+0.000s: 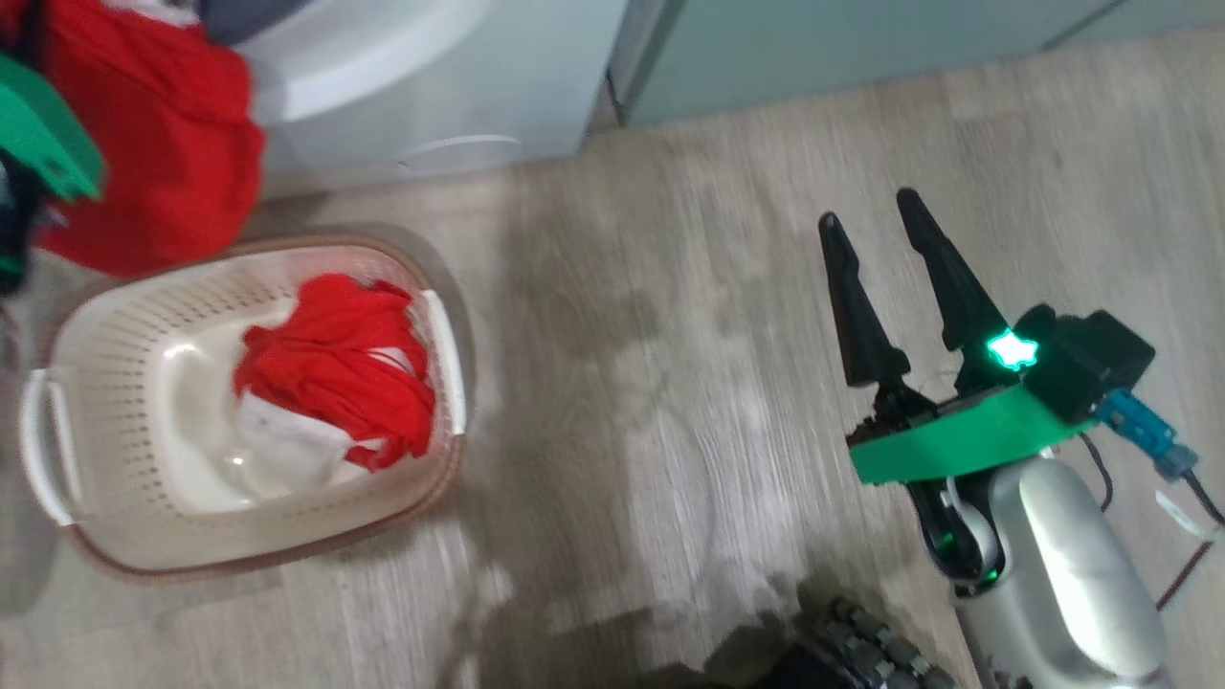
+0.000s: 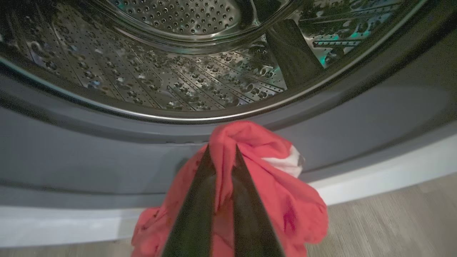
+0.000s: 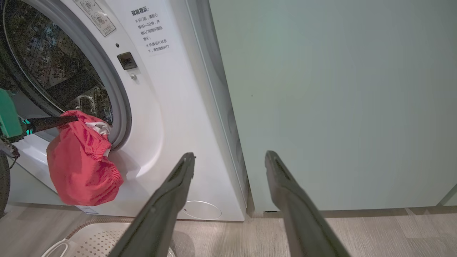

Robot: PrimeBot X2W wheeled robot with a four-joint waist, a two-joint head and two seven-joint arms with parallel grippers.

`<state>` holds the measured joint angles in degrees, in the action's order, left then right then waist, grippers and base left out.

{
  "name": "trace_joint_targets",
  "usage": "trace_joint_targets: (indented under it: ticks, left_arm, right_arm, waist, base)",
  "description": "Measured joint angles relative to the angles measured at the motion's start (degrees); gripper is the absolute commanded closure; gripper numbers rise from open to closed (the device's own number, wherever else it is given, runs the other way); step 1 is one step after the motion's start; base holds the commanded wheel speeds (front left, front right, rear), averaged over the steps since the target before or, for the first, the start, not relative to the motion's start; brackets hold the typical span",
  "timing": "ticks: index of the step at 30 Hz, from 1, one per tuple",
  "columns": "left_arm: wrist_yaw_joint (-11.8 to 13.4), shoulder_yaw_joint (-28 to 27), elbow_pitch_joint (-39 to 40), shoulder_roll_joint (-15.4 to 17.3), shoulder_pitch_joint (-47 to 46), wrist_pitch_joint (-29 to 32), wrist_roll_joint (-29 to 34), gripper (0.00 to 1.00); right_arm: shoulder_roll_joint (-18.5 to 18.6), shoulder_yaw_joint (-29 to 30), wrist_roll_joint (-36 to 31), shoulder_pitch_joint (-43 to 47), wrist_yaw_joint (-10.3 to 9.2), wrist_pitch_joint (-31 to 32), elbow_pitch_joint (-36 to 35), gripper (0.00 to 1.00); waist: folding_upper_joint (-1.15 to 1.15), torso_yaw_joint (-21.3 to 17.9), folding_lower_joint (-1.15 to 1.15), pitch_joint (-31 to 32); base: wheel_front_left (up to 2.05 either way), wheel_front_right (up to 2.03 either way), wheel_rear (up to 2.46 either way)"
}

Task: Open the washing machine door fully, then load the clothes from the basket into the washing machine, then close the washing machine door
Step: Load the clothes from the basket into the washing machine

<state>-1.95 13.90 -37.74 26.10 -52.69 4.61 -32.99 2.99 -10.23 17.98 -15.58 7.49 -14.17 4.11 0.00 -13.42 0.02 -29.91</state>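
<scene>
Wood-look floor (image 1: 670,383), green cabinets (image 3: 339,107); left pincer (image 2: 222,147) tight on clothes (image 2: 296,210) (right pincer (image 3: 229,154) agape, empty).

- left tool (image 2: 222,146): fingers nearly together, pinching the clothes (image 2: 282,203) between them.
- right tool (image 1: 871,212): fingers spread apart and bare, above a green wrist plate (image 1: 957,442) and pale forearm (image 1: 1072,545).

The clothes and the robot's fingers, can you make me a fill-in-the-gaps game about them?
1. The left gripper is shut on a ____ garment.
2. The right gripper has its fingers ____, holding nothing.
3. Other clothes lie ____ the basket, not beside it.

Missing words: red; open; inside.
</scene>
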Motion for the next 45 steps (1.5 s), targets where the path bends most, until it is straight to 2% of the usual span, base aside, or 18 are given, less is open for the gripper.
trace_joint_targets:
  ticks: [8,18,25,36,45]
  left_arm:
    - [-1.42,-1.48,-4.37,3.48,-10.31,4.71,-1.43,1.00]
    - [-1.45,-4.59,-5.76,7.39,-20.56,5.73,-2.81,1.00]
    - [-1.37,-5.39,-5.54,9.96,-26.47,2.24,-2.15,1.00]
    - [-0.81,-7.45,-5.61,10.11,-34.14,-8.39,-1.45,1.00]
    - [-0.91,-7.49,-6.27,10.20,-34.47,-17.30,0.66,1.00]
  right_arm:
    - [0.00,-1.32,2.58,-3.10,0.00,-0.30,-0.41,0.00]
    - [-0.01,-2.66,4.94,-4.18,0.00,-0.31,-2.79,0.00]
    - [-0.03,-3.57,6.39,-5.92,0.00,-0.31,-3.86,0.00]
    - [-0.04,-4.41,7.33,-6.22,0.00,-0.31,-4.80,0.00]
    - [-0.04,-4.53,7.45,-7.30,0.00,-0.31,-5.14,0.00]
  waist:
    - [0.00,-3.90,-0.01,-5.69]
    - [0.00,-7.91,-0.01,-12.21]
    - [0.00,-10.10,-0.01,-15.92]
    - [0.00,-11.49,-0.01,-18.99]
    - [0.00,-11.30,-0.02,-19.98]
  base:
    - [0.00,0.00,0.00]
    - [0.00,0.00,0.00]
    - [0.00,0.00,0.00]
    - [0.00,0.00,0.00]
    - [0.00,0.00,0.00]
